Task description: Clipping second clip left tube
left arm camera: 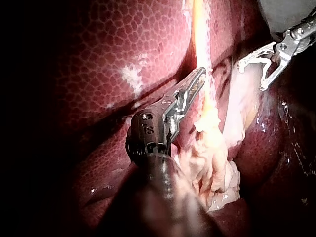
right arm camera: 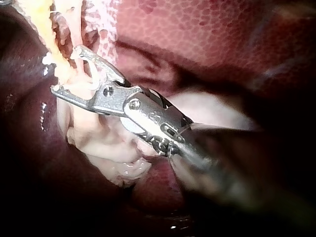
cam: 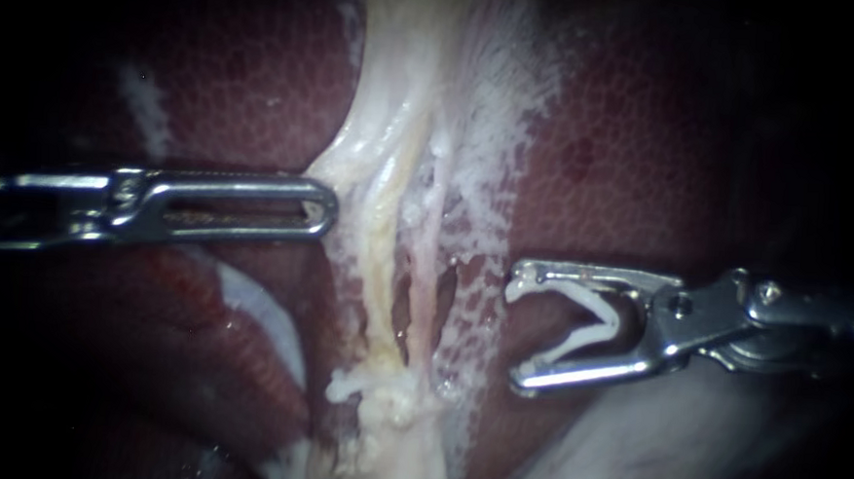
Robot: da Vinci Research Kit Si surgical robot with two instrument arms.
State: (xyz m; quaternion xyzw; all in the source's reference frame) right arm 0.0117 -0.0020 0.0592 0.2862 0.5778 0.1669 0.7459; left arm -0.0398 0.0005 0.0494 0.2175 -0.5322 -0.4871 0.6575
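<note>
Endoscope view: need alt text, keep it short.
The right instrument holds an open white clip just beside a pale tissue band, not yet around it. The left instrument, closed, touches the band's opposite edge. Dark red liver lies behind.

Silver left instrument (cam: 327, 210) with long slotted tip, silver right instrument (cam: 518, 327), pivot screw (cam: 679, 303), dark shafts (left arm camera: 163, 197)

Bright centre, dark edges, glare glinting on wet liver (cam: 261, 65).
</note>
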